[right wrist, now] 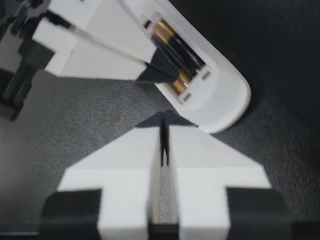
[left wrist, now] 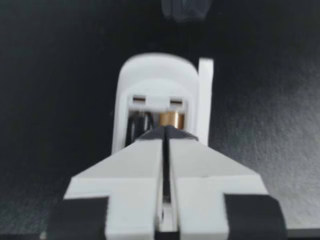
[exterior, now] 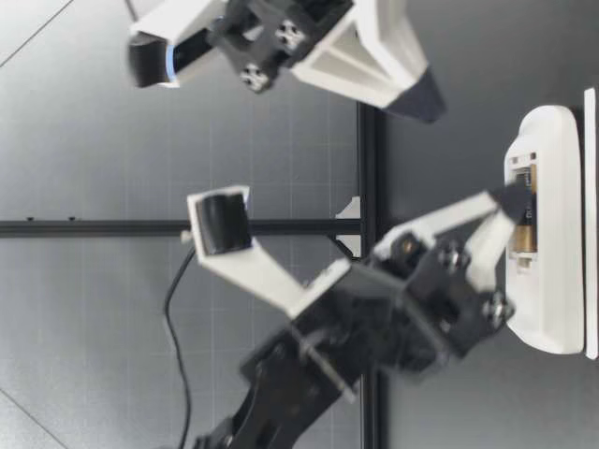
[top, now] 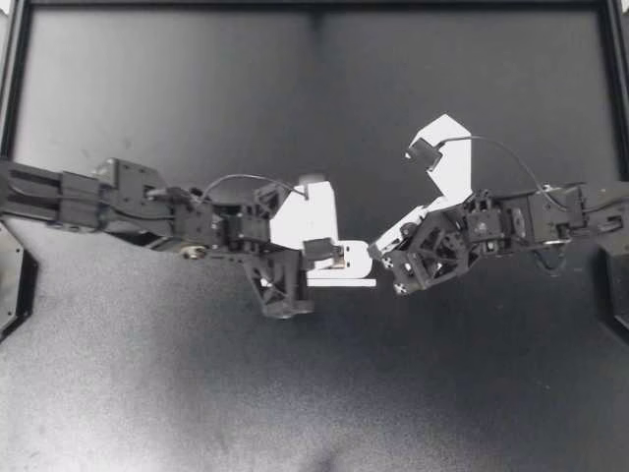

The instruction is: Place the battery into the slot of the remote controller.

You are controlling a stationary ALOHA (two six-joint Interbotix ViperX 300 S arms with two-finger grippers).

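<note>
Closed left jaws touch battery (left wrist: 170,119) seated in remote (left wrist: 157,75)

The top camera looks straight down on the table (top: 147,393); the low one looks across it from nearby. All four views share the remote controller (top: 356,264), with both wrist cameras closest.

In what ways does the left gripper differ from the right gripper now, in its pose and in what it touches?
My left gripper presses its tips on the battery in the slot of the remote; my right gripper touches nothing. The left one is down at the remote; the right one hangs above the table. Both are shut and hold nothing.
</note>
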